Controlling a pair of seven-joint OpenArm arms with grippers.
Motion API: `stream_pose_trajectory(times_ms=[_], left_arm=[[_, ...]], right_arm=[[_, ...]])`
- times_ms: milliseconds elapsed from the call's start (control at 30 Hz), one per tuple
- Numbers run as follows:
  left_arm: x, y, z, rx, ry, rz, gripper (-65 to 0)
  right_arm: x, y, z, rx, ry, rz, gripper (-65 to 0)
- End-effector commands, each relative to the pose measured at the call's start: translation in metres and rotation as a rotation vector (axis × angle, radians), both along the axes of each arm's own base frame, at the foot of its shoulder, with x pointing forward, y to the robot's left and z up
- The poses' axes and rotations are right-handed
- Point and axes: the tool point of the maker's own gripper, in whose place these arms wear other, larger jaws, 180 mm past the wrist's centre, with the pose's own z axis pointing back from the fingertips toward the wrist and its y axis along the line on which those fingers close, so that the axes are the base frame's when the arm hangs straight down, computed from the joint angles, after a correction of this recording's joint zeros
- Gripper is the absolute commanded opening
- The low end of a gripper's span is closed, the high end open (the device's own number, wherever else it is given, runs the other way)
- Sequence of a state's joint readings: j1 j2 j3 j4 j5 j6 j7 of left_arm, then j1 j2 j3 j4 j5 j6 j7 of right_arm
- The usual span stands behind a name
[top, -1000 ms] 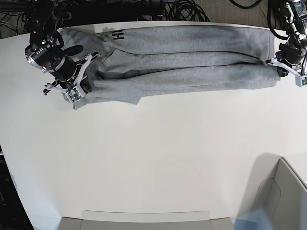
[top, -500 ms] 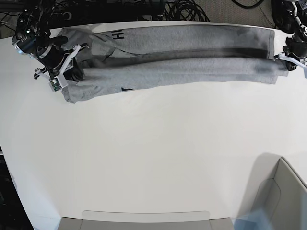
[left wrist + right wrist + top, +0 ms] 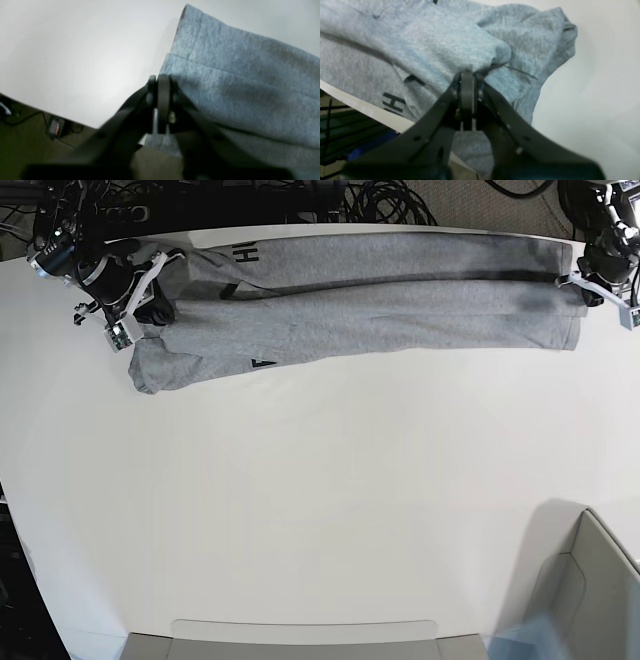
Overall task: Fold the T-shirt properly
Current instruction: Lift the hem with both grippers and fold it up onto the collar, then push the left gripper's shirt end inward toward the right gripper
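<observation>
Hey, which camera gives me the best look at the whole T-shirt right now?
The base view: the T-shirt lies there end to end, a long folded band along the table's far edge. The left wrist view shows only one hemmed end; the right wrist view shows only the bunched, lettered end.

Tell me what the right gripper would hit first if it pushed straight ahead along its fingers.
The right gripper already has its fingers against the T-shirt. Straight ahead lies the bunched grey fold, so it would likely meet more shirt first; depth beyond is unclear.
</observation>
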State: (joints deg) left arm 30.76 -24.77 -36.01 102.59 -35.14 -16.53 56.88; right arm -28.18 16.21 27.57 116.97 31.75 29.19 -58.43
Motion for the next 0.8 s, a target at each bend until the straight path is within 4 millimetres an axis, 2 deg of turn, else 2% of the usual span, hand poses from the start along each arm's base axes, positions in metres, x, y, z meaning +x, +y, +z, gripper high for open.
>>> stream_pose_trajectory(times_ms=[0,67,133,200,300,467,567,667,767], left_arm=[[0.011,0.005,0.016,0.037,-0.053,-0.016,-54.2],[0.016,0.001,0.022,0.043,-0.069,-0.034,-47.6],[0.018,-0.003,0.026,0.044,-0.077,-0.048,-47.0],[0.023,-0.012,0.028,-0.015,-0.106,-0.052,-46.8],[0.025,-0.019,0.027,-0.119,-0.119,-0.054,-46.6],[0.013,0.001,0.004,-0.202,-0.059,0.017,-45.7],[0.021,0.008,-0.003,-0.204,-0.042,0.013,-44.5],[0.025,0.000,-0.008,-0.214,-0.036,-0.023,-44.4],[0.024,-0.009,-0.014,-0.225,-0.015,-0.074,-44.5]], right_arm=[[0.003,0.001,0.008,0.008,-0.032,0.011,-60.2],[0.005,0.002,0.009,0.011,-0.038,0.010,-51.1],[0.005,0.001,0.009,0.009,-0.038,0.011,-45.0],[0.006,0.001,0.010,0.008,-0.041,0.012,-41.7],[0.010,0.000,0.012,0.005,-0.052,0.013,-40.9],[0.015,-0.001,0.008,0.012,-0.046,0.009,-41.0],[0.013,0.001,-0.001,-0.002,-0.010,0.054,-41.0],[0.010,0.004,-0.009,0.001,0.018,0.078,-41.0],[0.013,0.005,-0.009,0.001,0.015,0.079,-41.0]])
